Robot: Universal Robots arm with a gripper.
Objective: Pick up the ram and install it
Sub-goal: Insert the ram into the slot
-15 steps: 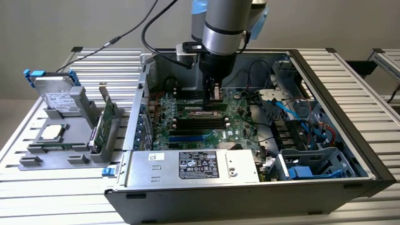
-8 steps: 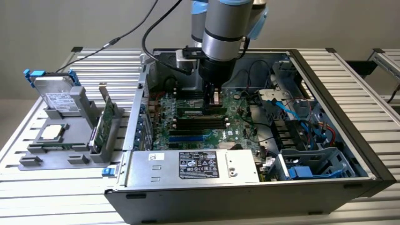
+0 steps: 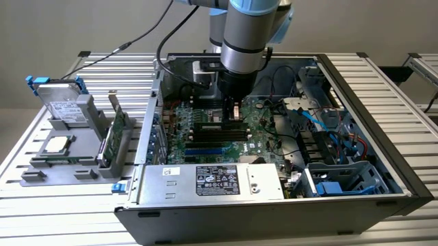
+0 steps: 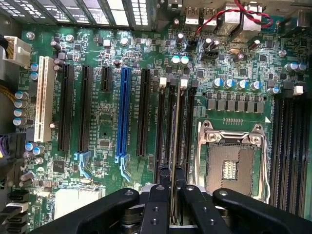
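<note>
The ram appears edge-on in the wrist view as a thin stick running out from between my fingers. It lines up with one of the black memory slots on the green motherboard, near a white slot clip. I cannot tell whether it is seated. My gripper is shut on the ram. In the exterior view my gripper reaches straight down into the open computer case, just above the memory slots.
The empty CPU socket lies beside the slots. Blue and red cables and drive cages fill the case's right side. A power supply sits at the front. Outside on the exterior view's left, a grey fixture holds a hard drive and an expansion card.
</note>
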